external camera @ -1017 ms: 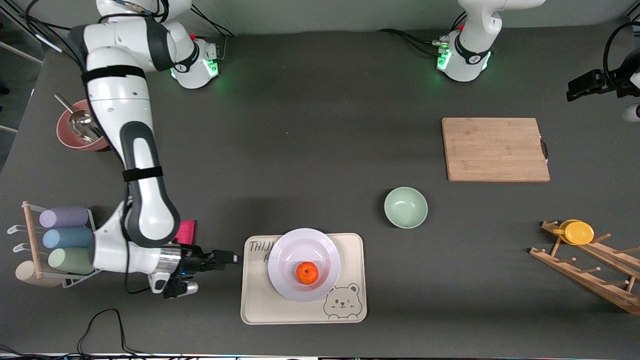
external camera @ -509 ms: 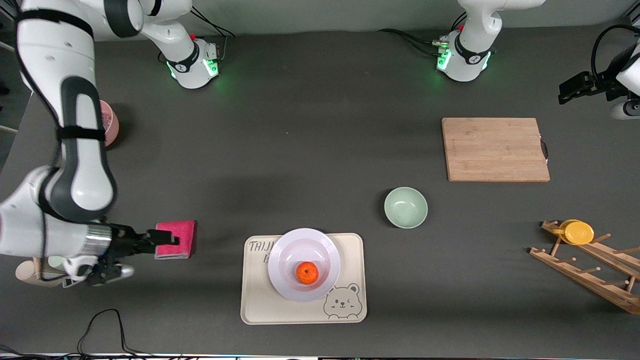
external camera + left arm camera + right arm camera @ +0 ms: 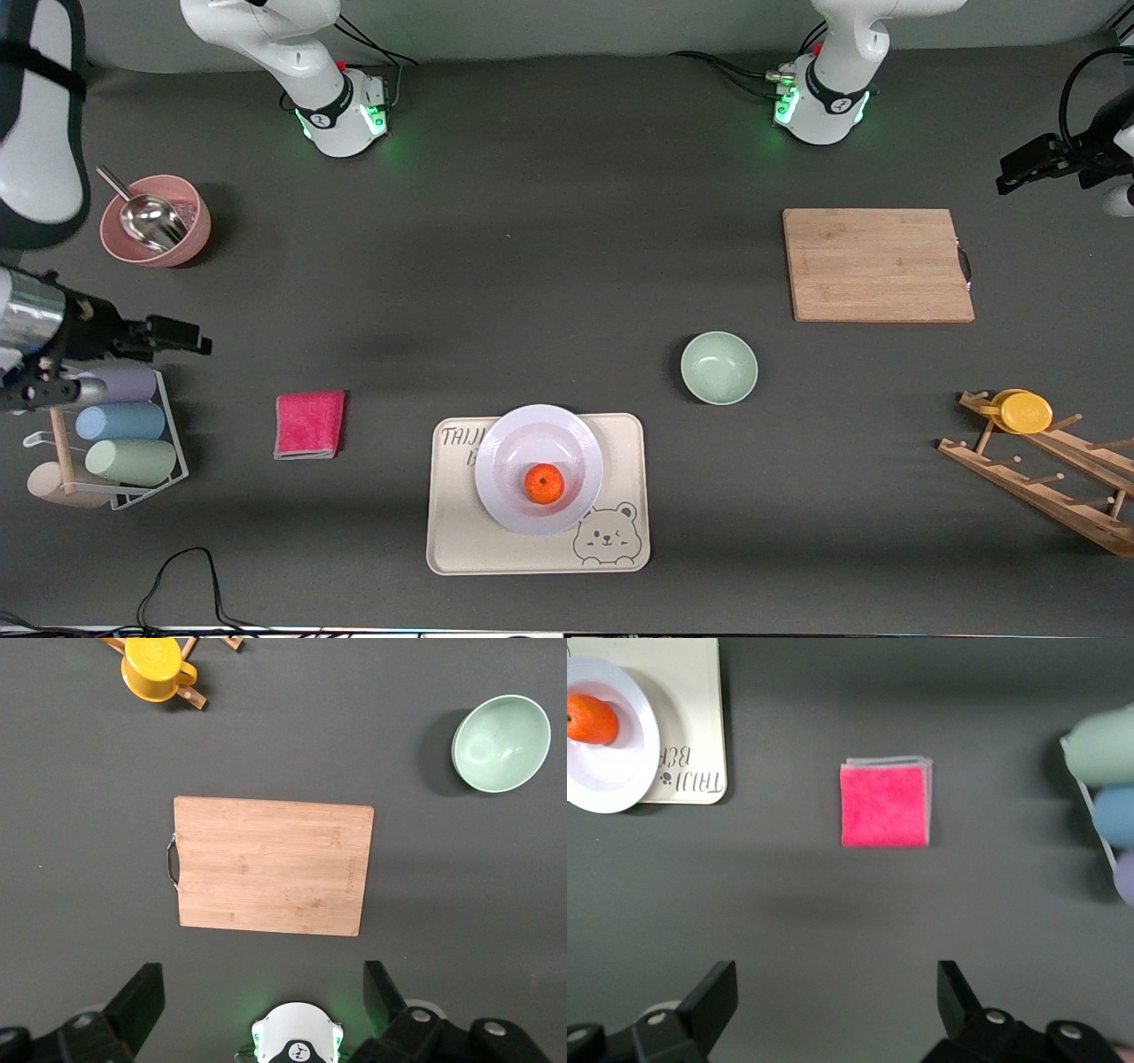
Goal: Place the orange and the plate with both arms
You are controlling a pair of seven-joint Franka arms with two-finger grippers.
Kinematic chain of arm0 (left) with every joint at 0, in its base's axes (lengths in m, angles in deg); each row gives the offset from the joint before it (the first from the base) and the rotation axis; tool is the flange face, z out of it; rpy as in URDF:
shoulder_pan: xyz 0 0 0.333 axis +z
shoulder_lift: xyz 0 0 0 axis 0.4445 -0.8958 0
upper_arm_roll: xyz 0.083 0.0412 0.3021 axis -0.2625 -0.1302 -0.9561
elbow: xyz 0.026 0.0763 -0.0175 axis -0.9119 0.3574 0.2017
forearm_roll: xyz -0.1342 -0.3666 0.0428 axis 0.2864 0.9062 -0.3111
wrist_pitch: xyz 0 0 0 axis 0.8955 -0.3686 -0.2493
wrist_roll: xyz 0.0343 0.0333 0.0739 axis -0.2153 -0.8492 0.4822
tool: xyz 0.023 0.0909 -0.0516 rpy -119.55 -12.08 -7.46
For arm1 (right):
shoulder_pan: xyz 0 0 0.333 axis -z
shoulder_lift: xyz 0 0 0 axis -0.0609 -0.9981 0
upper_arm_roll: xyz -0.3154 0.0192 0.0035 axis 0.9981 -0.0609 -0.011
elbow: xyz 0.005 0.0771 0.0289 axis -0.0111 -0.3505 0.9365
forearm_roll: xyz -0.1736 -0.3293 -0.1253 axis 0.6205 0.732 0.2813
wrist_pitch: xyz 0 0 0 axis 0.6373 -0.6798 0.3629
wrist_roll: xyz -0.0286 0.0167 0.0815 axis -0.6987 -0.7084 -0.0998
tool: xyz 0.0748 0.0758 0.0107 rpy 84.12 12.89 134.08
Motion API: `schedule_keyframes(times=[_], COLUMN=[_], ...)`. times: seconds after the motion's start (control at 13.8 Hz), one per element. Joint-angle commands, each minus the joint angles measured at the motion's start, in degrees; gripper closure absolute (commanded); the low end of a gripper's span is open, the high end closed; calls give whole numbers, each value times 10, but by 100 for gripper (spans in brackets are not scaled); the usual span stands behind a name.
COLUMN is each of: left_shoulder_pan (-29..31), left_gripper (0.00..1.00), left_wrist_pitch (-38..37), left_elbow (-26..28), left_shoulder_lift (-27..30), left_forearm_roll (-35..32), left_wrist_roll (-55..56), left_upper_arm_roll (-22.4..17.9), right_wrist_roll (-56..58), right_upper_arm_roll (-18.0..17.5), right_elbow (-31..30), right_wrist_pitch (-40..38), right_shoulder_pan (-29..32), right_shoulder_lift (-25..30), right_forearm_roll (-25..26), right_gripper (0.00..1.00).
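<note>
Front view, orange (image 3: 544, 483) on plate (image 3: 576, 434), grippers (image 3: 182, 336) seemingly wide apart

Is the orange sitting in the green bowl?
No, the orange lies on the plate, which rests on the bear tray; the green bowl stands apart with nothing in it.

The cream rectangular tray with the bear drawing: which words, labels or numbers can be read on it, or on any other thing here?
"TAIJI": first line on the cream rectangular tray, partly hidden by the pale round plate that holds the small orange.
"BEA": second line, seen in the right wrist view.
No other readable text.
</note>
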State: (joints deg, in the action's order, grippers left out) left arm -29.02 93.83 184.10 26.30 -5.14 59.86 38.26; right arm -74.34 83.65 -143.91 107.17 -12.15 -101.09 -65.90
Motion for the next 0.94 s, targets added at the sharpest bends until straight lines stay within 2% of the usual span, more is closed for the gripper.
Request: schedule_keyframes(times=[0.0,0.07,0.15,0.44,0.87], left_shoulder_pan=[1,1,1,10,14], left_gripper=[0,0,0,0,0], left_wrist_pitch=[8,8,8,35,28], left_elbow=[12,12,12,7,-6], left_shoulder_lift=[11,11,10,7,0], left_forearm_roll=[9,9,8,1,-1], left_wrist_roll=[-7,-7,-6,-6,-8], left_upper_arm_roll=[-1,-1,-1,-2,0], right_wrist_roll=[-35,-51,-63,-62,-64], right_upper_arm_roll=[-68,-89,-92,-92,-88], right_elbow=[-60,-61,-61,-56,-36], right_wrist_pitch=[9,8,7,6,-43], right_shoulder_pan=[46,57,58,58,57], right_shoulder_lift=[66,74,82,89,89], right_forearm_roll=[54,70,74,83,91], right_gripper=[0,0,0,0,0])
